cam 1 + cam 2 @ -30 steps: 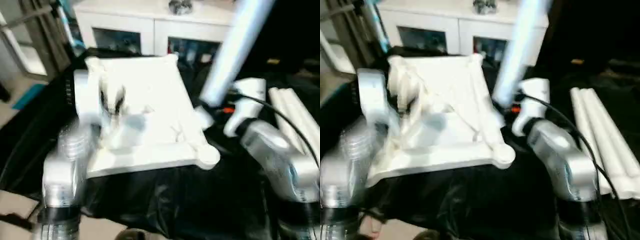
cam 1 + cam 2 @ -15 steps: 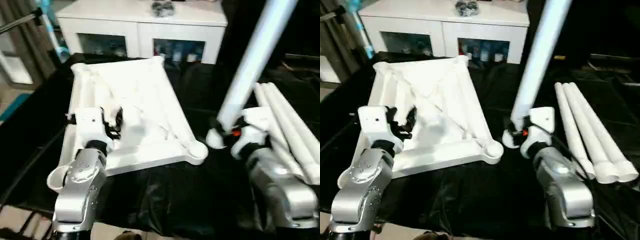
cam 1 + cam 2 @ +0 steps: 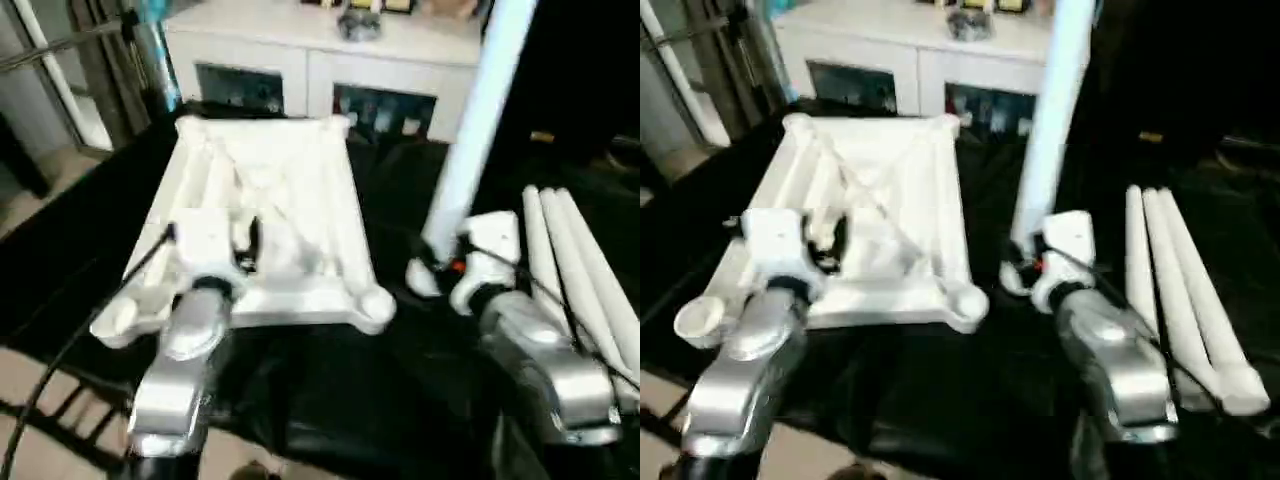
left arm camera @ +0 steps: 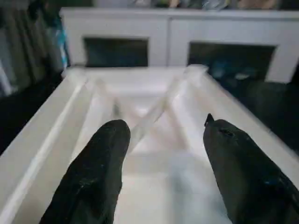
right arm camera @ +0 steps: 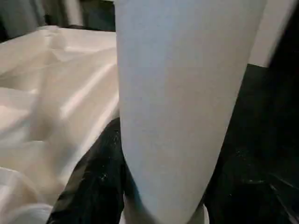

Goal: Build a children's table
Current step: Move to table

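You have the tabletop [image 3: 265, 225] lying underside up on the black cloth [image 3: 330, 400], its ribs and diagonal braces facing the camera and a round socket at each corner; the socket nearest your right arm [image 3: 375, 303] sits at the tabletop's near edge. Behind the tabletop stands the white cabinet [image 3: 330, 60] with glass doors. Your left gripper [image 4: 161, 154] hangs over the near part of the tabletop with its two black fingers [image 4: 96, 177] spread wide apart, nothing between them, the ribbed underside showing through the gap. Your right gripper [image 3: 440, 270] is beside the tabletop, just off that near socket, and its fingers are closed around the thick lower end of one leg [image 3: 480, 110]. That leg stands nearly upright, its foot end close to the cloth and near the socket but apart from it. The remaining legs [image 3: 575, 270] lie side by side on the cloth on the far side of your right gripper from the tabletop, well clear of it.
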